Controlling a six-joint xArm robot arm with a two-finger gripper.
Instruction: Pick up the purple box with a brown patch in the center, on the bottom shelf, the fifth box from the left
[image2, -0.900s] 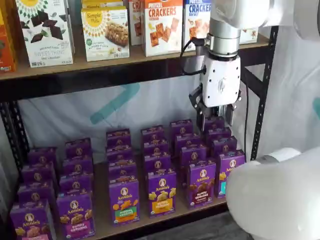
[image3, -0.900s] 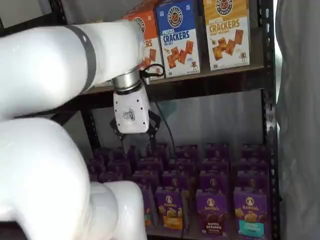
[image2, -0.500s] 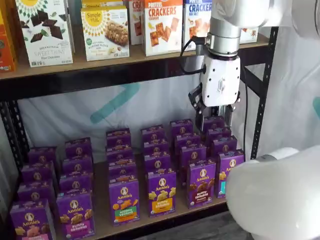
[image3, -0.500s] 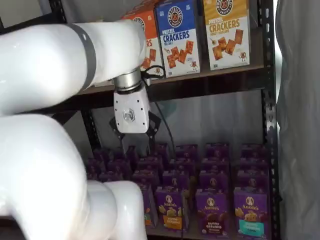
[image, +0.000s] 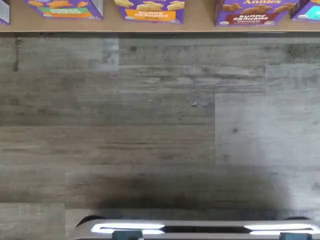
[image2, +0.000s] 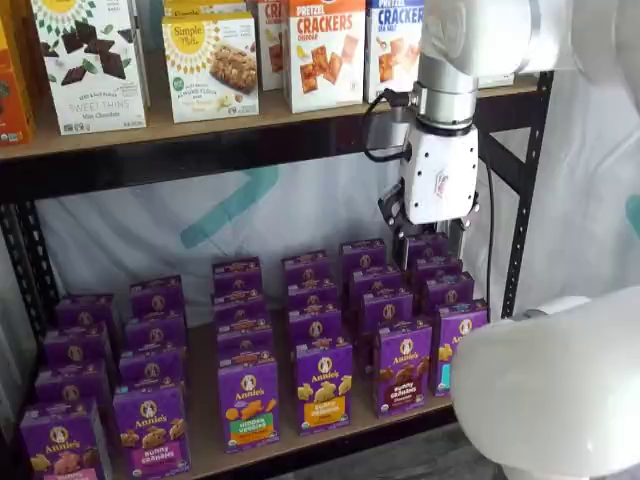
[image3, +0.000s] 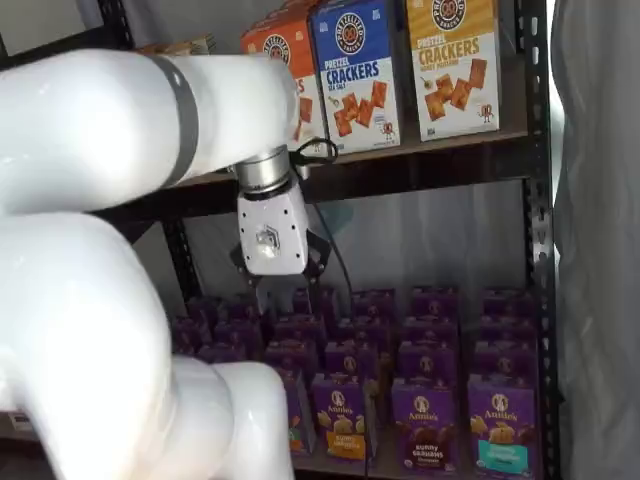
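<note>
Small upright cardboard purple box on tan wood bottom shelf; black-fingered hand above, grip state unclear.

Floor: grey wood-grain planks under even light, with a broad soft shadow across the near part.
Backdrop: a white sheet with teal markings hangs behind the rack, in both shelf views.
Rack: black metal uprights and a dark crossbeam under the tan upper board.
Right side: pale grey curtain beside the rack.
</note>
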